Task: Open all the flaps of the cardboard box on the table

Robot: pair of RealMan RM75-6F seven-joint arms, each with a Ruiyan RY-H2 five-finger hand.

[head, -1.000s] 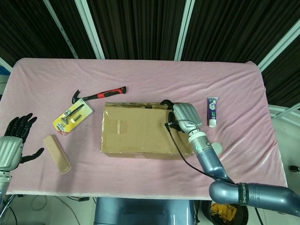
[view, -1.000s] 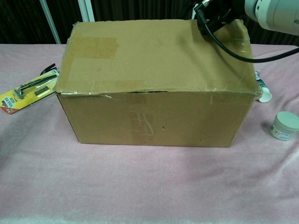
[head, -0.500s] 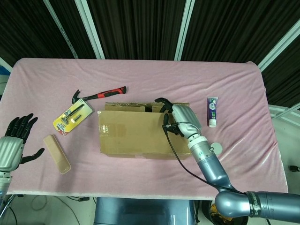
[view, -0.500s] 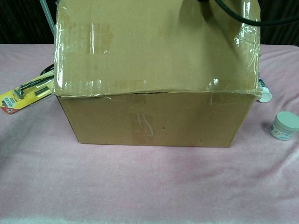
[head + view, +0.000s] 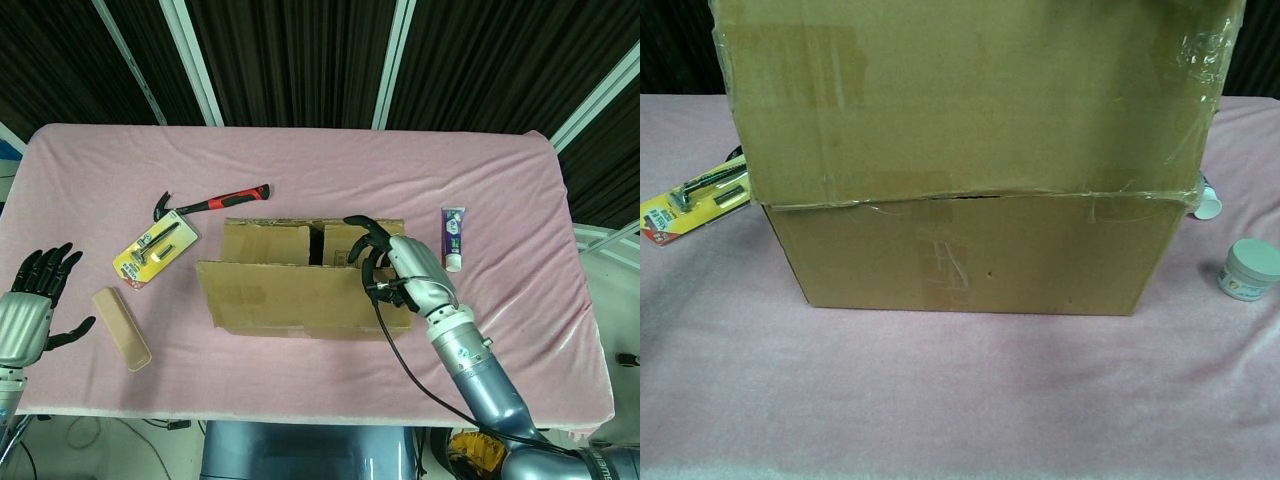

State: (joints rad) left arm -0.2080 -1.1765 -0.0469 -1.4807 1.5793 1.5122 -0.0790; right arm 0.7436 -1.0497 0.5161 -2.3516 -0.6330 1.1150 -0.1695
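The cardboard box point(image 5: 300, 320) sits mid-table, its front wall point(image 5: 960, 255) facing the chest view. Its long near flap point(image 5: 285, 295) is lifted and stands almost upright, filling the upper chest view point(image 5: 970, 95) with tape along its edges. Behind it two inner flaps point(image 5: 265, 243) still lie flat over the opening. My right hand point(image 5: 400, 268) grips the raised flap at its right end, with its fingers point(image 5: 368, 255) curled over the top edge. The chest view does not show this hand. My left hand point(image 5: 30, 300) hovers off the table's left edge, fingers spread and holding nothing.
A red-handled hammer point(image 5: 212, 203), a yellow razor pack point(image 5: 155, 250) and a tan case point(image 5: 121, 328) lie left of the box. A toothpaste tube point(image 5: 453, 238) lies to its right, and a small white jar point(image 5: 1250, 269) stands near the front right corner.
The near flap has swung up from lying flat on the box to almost upright. My right hand has come toward me with it. The left hand has stayed put.
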